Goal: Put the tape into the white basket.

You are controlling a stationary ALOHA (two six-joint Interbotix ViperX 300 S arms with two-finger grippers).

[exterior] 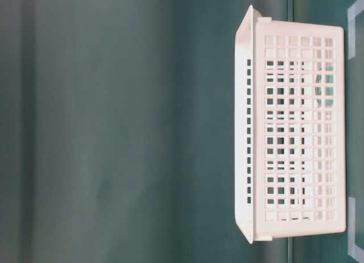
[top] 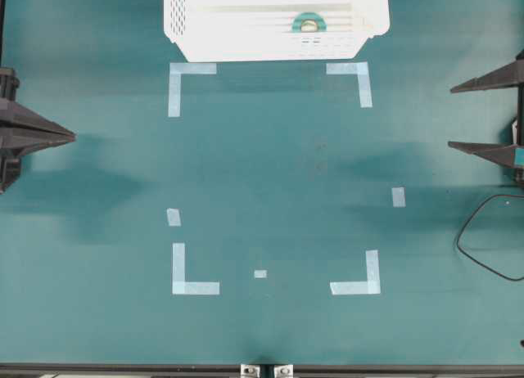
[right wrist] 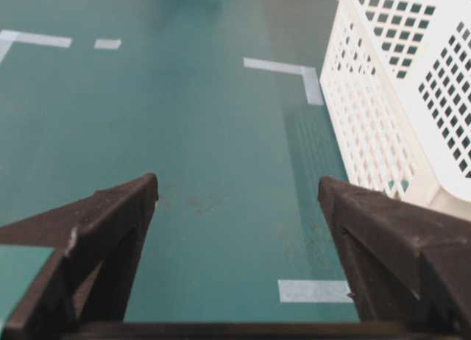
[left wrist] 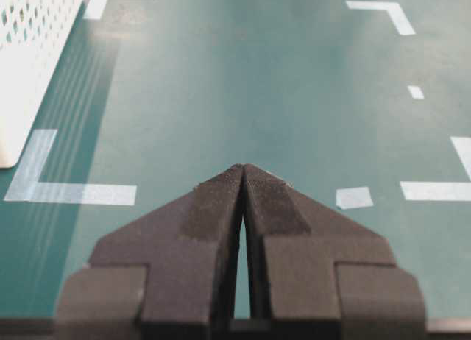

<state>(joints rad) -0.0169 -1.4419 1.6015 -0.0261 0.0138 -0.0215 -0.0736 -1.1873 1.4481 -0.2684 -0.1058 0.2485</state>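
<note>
Inside the white basket [top: 205, 30], toward its right half in the overhead view, lies the tape [top: 309, 22], flat on the ribbed bottom with the pale core hole facing up, near the front wall but apart from it. Judged from this, placing looks done; nothing left but holding clear. At table level, the slotted basket wall [exterior: 298, 132] shows, with the teal roll visible through it.

Well apart from the basket, at the left edge of the overhead view, sits the left gripper [top: 70, 136], fingers [left wrist: 213, 207] pressed together on nothing. At the right edge sits the right gripper [top: 463, 116], spread wide and empty, one finger [right wrist: 103, 222] well apart from the other, basket corner [right wrist: 397, 134] just beside the line of sight in the wrist view.

For a clean finish: keep both arms off the basket rim, avoid nudging the light plastic wall, and mind the black cable [top: 483, 247] looping near the right arm.

Between the arms, green table [top: 270, 173] with pale-blue corner marks [top: 190, 272] and small strips only, giving open room for retreat on both sides.
</note>
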